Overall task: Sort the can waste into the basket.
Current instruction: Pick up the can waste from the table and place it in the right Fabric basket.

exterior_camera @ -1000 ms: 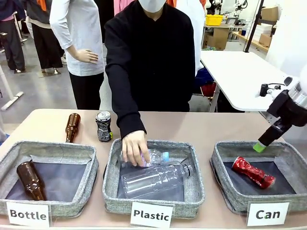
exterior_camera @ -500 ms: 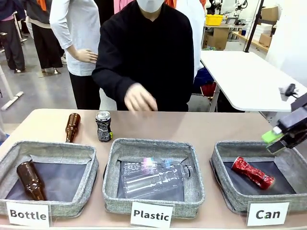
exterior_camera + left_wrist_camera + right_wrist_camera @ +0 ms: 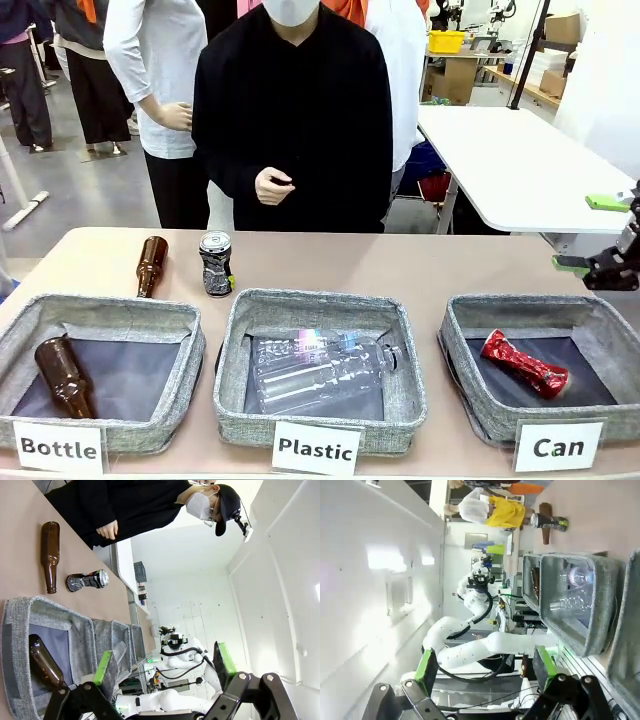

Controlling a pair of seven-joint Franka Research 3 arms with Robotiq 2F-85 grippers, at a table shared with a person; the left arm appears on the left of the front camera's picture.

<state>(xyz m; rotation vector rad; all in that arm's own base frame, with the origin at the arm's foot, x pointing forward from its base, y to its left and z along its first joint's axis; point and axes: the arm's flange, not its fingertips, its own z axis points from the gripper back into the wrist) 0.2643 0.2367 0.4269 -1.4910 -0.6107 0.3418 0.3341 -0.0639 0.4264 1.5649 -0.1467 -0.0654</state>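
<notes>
Risen right hand (image 3: pixel 590 232), left hand (image 3: pixel 162 663), open, empty; one red can (image 3: pixel 524 362) in basket (image 3: pixel 458 318), second can (image 3: pixel 216 264) outside

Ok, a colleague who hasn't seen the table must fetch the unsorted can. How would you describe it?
On the table, look beyond the Bottle basket and Plastic basket. A crushed dark can stands upright there beside a lying brown bottle; it alone has a silver top.

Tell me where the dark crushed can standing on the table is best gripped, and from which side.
Probably the dark can at its crumpled waist, coming down from above: it stands upright with its silver top up, the Plastic basket bars a low approach from the robot's side, and a brown bottle lies beside it.
</notes>
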